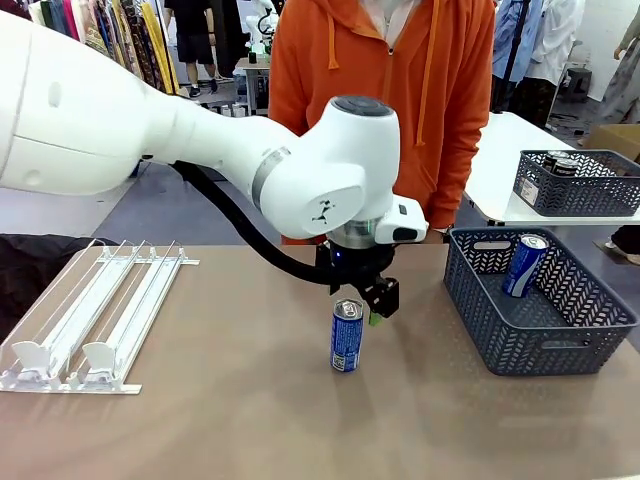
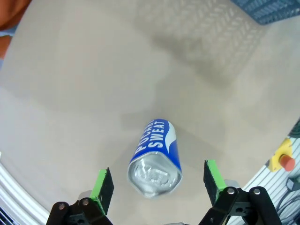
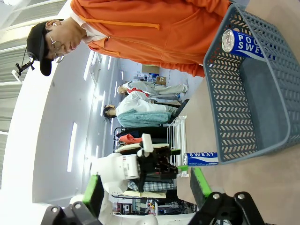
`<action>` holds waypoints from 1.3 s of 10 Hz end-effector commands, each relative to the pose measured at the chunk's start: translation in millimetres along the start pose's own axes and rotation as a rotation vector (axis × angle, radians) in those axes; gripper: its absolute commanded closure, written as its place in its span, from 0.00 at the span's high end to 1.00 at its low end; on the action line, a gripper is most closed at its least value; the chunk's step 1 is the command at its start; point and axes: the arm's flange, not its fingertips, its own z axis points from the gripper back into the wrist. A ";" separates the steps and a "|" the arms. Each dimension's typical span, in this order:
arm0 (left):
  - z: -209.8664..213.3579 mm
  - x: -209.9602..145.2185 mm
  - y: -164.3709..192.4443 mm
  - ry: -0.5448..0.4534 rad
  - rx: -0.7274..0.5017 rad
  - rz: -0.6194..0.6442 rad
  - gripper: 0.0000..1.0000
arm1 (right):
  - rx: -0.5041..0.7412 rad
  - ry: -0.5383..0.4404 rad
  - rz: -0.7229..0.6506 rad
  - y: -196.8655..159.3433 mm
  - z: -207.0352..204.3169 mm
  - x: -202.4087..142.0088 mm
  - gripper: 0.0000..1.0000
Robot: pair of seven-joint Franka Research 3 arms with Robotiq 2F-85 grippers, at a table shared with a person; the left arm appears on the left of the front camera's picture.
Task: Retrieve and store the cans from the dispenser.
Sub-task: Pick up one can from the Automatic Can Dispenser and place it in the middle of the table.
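Two cans: one blue can [image 1: 346, 337] stands upright on the table [image 1: 250, 410], and another blue can [image 1: 524, 265] leans inside the grey basket [image 1: 540, 330].
Rack: the dispenser [image 1: 90, 315] lies on the robot's left side of the table, and I see no cans in its lanes.
Step now: I think the standing can is about to be picked up so it can go in the basket, or it was just set down. I cannot tell which.
Left pincer: the left gripper [image 2: 159, 187] hangs just above the standing can. It is wide open and holds nothing.
Can and pincer: in the left wrist view the can's silver top sits between the two green pads [image 2: 102, 185], a bit nearer the middle, with a gap on each side. Nothing touches it.
Next move: I think the pincer must go straight down around the can, close softly, lift, and carry it toward the basket on the robot's right.
Right pincer: the right gripper [image 3: 145, 192] is open and empty, near the basket.
Person: someone in an orange hoodie [image 1: 380, 90] stands at the far side.
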 end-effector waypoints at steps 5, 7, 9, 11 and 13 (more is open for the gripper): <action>190.2 -199.3 176.3 -0.252 -0.180 0.329 1.00 | 0.020 -0.008 0.005 4.1 0.6 2.4 1.00; 191.2 -307.2 253.5 -0.352 -0.371 0.524 1.00 | 0.020 -0.008 0.005 4.1 0.6 2.4 1.00; 171.8 -404.1 310.2 -0.430 -0.470 0.736 1.00 | 0.020 -0.008 0.005 4.1 0.6 2.4 1.00; 123.5 -501.4 341.8 -0.661 -0.673 0.942 1.00 | 0.020 -0.008 0.005 4.1 0.6 2.4 1.00; 81.8 -537.7 333.8 -0.687 -0.710 1.025 1.00 | 0.020 -0.008 0.005 4.1 0.6 2.4 1.00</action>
